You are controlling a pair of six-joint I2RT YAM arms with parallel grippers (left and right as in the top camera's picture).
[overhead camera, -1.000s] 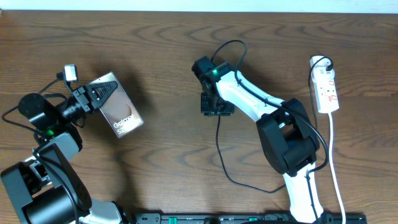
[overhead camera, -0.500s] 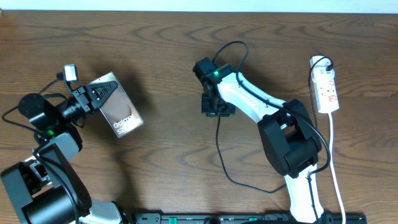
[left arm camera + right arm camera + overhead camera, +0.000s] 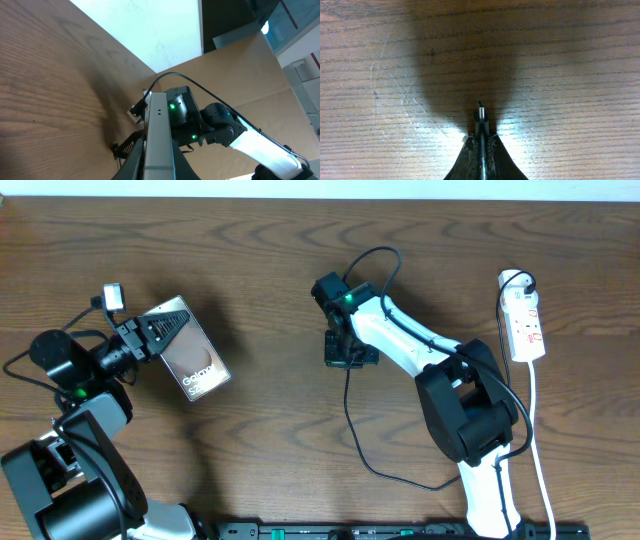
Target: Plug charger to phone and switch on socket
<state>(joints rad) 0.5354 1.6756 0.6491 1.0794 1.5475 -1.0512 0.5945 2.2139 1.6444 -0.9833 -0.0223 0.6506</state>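
The phone (image 3: 193, 361), brownish-grey with white "Galaxy" lettering, is held tilted at the left with my left gripper (image 3: 170, 325) shut on its upper end. In the left wrist view its pale edge (image 3: 159, 120) runs up between the dark fingers (image 3: 134, 161). At the table's middle my right gripper (image 3: 349, 352) is shut on the charger plug, whose tip (image 3: 480, 111) sticks out past the gripper (image 3: 481, 140) just above the wood. The thin black charger cable (image 3: 352, 420) trails toward the front. The white socket (image 3: 525, 320) lies at the far right.
The socket's white cord (image 3: 540, 450) runs down the right side toward the front edge. The right arm's white links (image 3: 420, 345) span the space between the plug and the socket. A black rail (image 3: 400, 530) lines the front edge.
My right gripper's jaws have closed onto the charger plug. The left gripper and the phone have not moved.
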